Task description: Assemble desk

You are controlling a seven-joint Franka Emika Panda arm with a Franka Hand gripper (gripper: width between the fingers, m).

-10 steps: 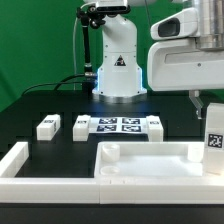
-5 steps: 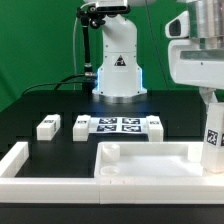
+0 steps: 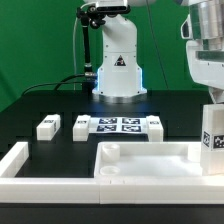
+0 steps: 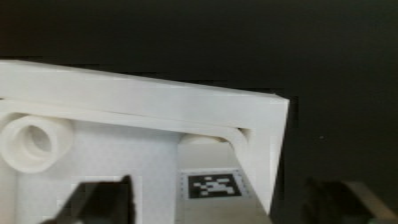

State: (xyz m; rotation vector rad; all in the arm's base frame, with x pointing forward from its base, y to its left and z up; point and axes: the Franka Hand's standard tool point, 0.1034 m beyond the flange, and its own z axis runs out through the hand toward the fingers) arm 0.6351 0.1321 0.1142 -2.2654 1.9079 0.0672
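Observation:
The white desk top (image 3: 150, 165) lies at the front of the table with its raised rim up. My gripper (image 3: 212, 128) is over its corner at the exterior view's right, opening around an upright white tagged leg (image 3: 212, 142). In the wrist view the leg (image 4: 214, 185) stands between my two dark fingers (image 4: 100, 202), close to the desk top's corner (image 4: 214, 108), which has a round socket (image 4: 32, 140). Three more legs lie on the black table (image 3: 46, 127), (image 3: 81, 127), (image 3: 155, 125).
The marker board (image 3: 118, 125) lies between the loose legs. A long white border rail (image 3: 20, 160) runs along the exterior view's left and front. The robot base (image 3: 118, 60) stands at the back.
The gripper's body has shifted toward the exterior view's right. The upright leg stays at about the same spot over the desk top's corner.

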